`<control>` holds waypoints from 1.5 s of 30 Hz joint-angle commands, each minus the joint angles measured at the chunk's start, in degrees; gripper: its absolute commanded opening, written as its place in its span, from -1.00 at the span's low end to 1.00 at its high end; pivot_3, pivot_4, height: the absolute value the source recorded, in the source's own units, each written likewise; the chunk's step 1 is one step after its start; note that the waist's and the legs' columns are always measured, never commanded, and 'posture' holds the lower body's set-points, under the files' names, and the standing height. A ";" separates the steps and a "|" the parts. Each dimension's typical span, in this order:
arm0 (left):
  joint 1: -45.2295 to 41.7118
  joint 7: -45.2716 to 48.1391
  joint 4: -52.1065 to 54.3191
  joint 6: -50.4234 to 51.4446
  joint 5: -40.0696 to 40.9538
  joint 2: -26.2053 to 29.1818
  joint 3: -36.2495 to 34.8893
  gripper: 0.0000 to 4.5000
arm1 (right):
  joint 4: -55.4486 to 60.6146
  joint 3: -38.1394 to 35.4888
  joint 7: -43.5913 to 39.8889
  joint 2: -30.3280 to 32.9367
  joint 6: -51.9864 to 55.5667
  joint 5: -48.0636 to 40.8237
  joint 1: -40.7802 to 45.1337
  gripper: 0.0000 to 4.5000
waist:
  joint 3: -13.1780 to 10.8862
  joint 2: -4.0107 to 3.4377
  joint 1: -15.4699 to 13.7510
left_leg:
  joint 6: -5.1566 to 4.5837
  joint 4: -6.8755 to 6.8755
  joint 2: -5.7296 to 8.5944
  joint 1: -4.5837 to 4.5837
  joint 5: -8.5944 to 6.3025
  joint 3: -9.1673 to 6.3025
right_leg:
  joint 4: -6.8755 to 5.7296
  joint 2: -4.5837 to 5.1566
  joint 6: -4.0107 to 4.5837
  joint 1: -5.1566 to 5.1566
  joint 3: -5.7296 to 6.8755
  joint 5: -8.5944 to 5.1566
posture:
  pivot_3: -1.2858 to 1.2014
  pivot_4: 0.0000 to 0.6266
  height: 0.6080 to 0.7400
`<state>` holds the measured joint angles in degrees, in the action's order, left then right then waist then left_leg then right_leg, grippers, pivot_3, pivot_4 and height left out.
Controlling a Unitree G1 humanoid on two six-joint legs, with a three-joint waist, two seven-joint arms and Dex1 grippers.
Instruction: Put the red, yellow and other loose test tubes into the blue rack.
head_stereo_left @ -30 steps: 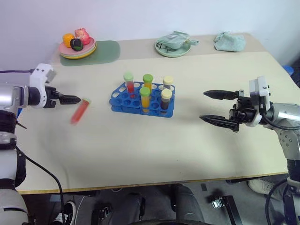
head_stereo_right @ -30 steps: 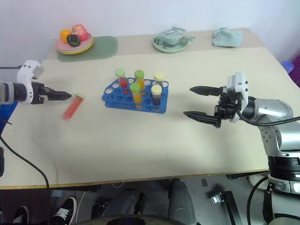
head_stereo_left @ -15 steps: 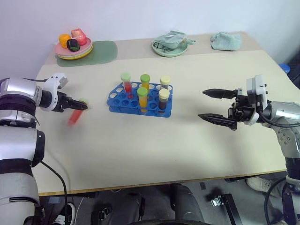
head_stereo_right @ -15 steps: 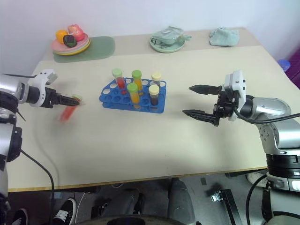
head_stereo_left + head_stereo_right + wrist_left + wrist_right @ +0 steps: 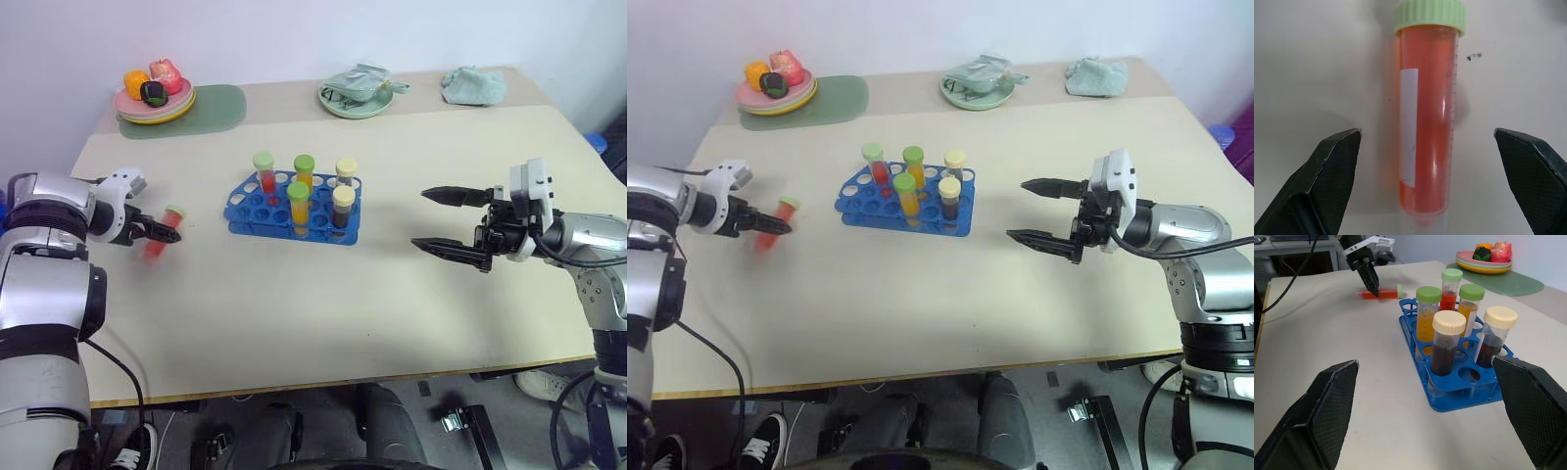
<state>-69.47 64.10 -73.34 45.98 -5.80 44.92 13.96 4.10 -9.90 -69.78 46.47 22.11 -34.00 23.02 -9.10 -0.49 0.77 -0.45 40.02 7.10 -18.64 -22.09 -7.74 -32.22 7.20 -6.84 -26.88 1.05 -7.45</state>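
A loose red test tube (image 5: 1427,117) with a green cap lies on the table at the left, also seen as the red tube (image 5: 157,238). My left gripper (image 5: 1427,147) is open and points down over it, one finger on each side and apart from it. The blue rack (image 5: 245,211) stands mid-table and holds several capped tubes upright, among them a red one (image 5: 265,176) and two yellow-orange ones (image 5: 300,206). Right of the rack, my right gripper (image 5: 418,217) hovers open and level, holding nothing.
A pink plate of toy fruit (image 5: 157,98) sits on a green mat (image 5: 220,106) at the back left. At the back stand a green dish with a cloth (image 5: 358,93) and a crumpled cloth (image 5: 473,85). Bare tabletop lies between rack and grippers.
My left gripper has come down and tilted further downward, so it now straddles the red tube. The head camera shifted a little. The right arm and the tube stayed put.
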 commanded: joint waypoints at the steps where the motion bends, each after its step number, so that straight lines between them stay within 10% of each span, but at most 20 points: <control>1: 0.86 0.38 0.03 0.17 -0.88 0.65 -0.91 0.75 | 1.06 -1.29 0.20 0.25 -1.00 -0.26 0.18 1.00 | 0.00 0.00 0.05 | 0.00 0.00 0.00 0.00 0.00 0.00 | -0.01 0.00 0.00 -0.01 0.00 0.00 | 0.03 -0.52 1.00; 7: 1.72 -0.24 0.20 0.89 -0.97 -0.05 -1.68 -0.41 | 1.09 -1.18 0.17 0.50 -0.99 -0.03 0.16 1.00 | 0.00 0.00 -0.13 | 0.00 0.01 0.00 0.00 0.00 0.01 | -0.01 0.01 0.00 0.00 0.00 0.00 | 0.03 -0.52 1.00; 20: 2.95 -1.69 0.66 2.01 -0.65 0.04 -4.66 -0.62 | 0.53 -0.69 0.47 -0.01 -1.43 0.81 0.82 1.00 | 0.02 -0.03 -0.13 | 0.00 0.02 0.00 0.03 0.00 0.01 | -0.06 0.02 0.00 0.01 -0.01 0.00 | 0.03 -0.52 1.00; 29: 3.91 -15.19 6.61 -15.31 3.86 -1.15 -13.90 -0.62 | 0.90 -0.66 0.79 -0.19 -1.36 0.97 0.60 1.00 | 0.04 -0.03 -0.30 | 0.00 0.07 -0.06 0.05 0.00 -0.03 | -0.11 0.09 0.00 0.03 -0.01 0.00 | 0.03 -0.52 1.00; 45: 42.81 -18.65 60.86 -46.50 24.19 -13.98 -32.48 -0.62 | 0.55 -1.12 1.84 0.14 -1.42 1.15 0.87 1.00 | 0.04 -0.01 -0.32 | 0.00 0.10 -0.06 -0.27 0.00 0.08 | -0.08 0.17 0.00 -0.32 -0.05 0.02 | 0.03 -0.52 1.00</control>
<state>-27.05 45.19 -17.00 3.98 16.86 30.95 -16.91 3.58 -9.55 -67.94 46.01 21.07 -32.21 23.26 -9.05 -0.50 0.45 -0.45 40.13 7.04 -18.93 -22.09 -7.67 -32.29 7.37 -6.84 -27.19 1.00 -7.43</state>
